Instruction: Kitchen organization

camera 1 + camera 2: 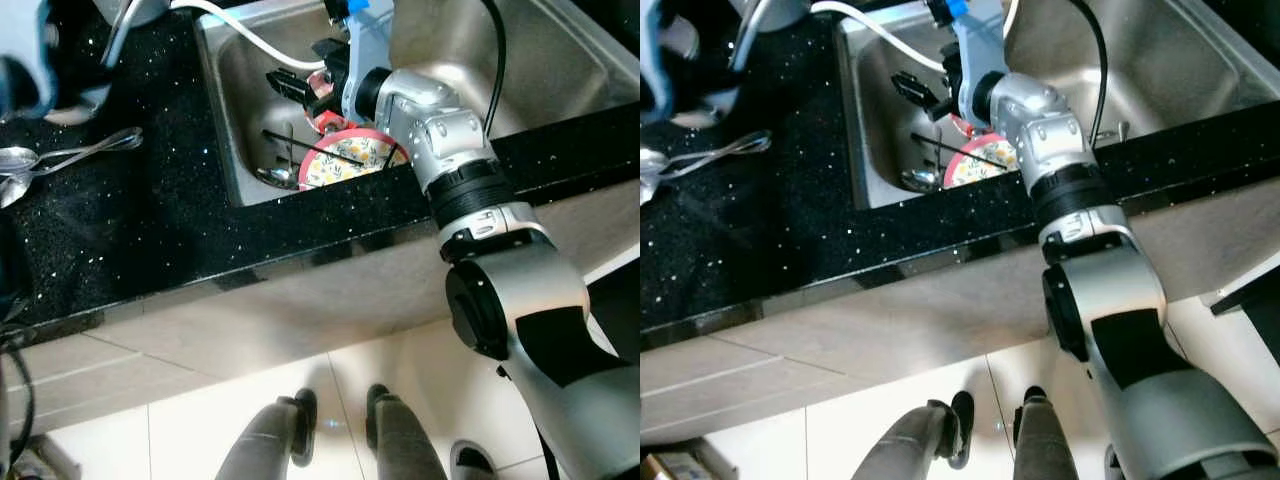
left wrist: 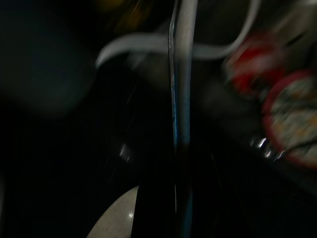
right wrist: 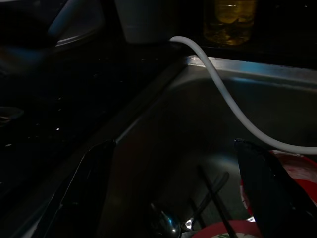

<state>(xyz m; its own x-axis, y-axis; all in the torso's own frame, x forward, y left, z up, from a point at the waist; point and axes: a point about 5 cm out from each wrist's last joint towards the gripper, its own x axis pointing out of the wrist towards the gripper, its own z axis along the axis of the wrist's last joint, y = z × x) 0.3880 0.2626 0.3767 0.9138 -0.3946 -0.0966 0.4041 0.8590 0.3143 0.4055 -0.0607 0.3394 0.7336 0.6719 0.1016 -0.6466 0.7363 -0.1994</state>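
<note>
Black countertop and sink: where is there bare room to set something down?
The countertop is bare between the spoons at its left and the sink. The right basin looks free. The left basin is crowded: patterned plate, utensils, white hose and the open right hand.

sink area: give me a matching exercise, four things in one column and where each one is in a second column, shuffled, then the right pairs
Things:
1. spoons
2. red-rimmed patterned plate
3. white hose
4. right hand

Places:
A. runs from the counter over the sink's rim into the basin
B. lying on the black speckled counter, left of the sink
C. in the sink, near its front wall
D. reaching down into the sink, fingers apart, above the dishes

Pairs: 1-B, 2-C, 3-A, 4-D
</note>
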